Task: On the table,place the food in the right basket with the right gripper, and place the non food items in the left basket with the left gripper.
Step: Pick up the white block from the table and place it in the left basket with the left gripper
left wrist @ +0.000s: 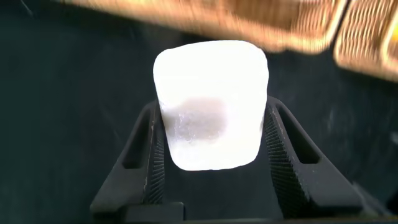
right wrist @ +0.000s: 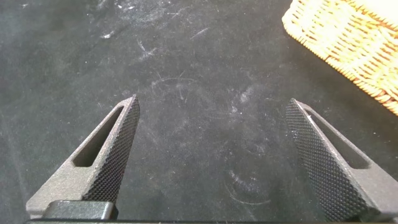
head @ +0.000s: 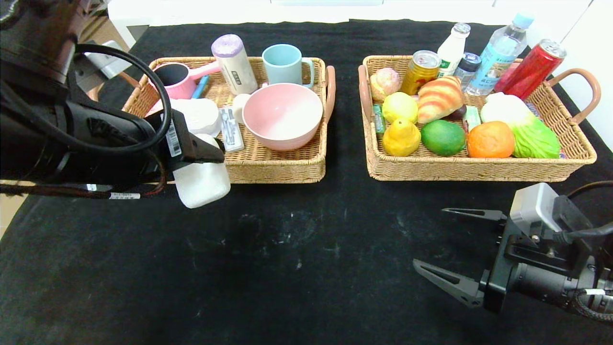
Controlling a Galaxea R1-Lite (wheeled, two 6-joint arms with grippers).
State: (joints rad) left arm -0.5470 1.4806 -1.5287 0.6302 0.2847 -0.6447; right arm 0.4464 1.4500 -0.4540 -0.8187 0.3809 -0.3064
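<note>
My left gripper (left wrist: 212, 107) is shut on the white soap-like bar (head: 203, 184), which hangs over the black table (head: 287, 249) just in front of the middle of the left basket's (head: 273, 167) front edge. The pink bowl (head: 282, 115) sits inside that basket. In the right basket (head: 479, 168) lie the orange (head: 491, 140), the yellow pear-shaped fruit (head: 401, 137), the green fruit (head: 443, 137) and the croissant (head: 439, 98). My right gripper (head: 429, 236) stands open low over the cloth at the front right, with nothing between its fingers.
The left basket also holds a blue mug (head: 285, 63), a pink scoop (head: 175, 79) and a white roll (head: 233, 64). Cans (head: 420, 72), bottles (head: 500, 52), a cabbage (head: 524, 127) and a lemon (head: 400, 107) fill the right basket. The table's left edge (head: 9, 211) is near my left arm.
</note>
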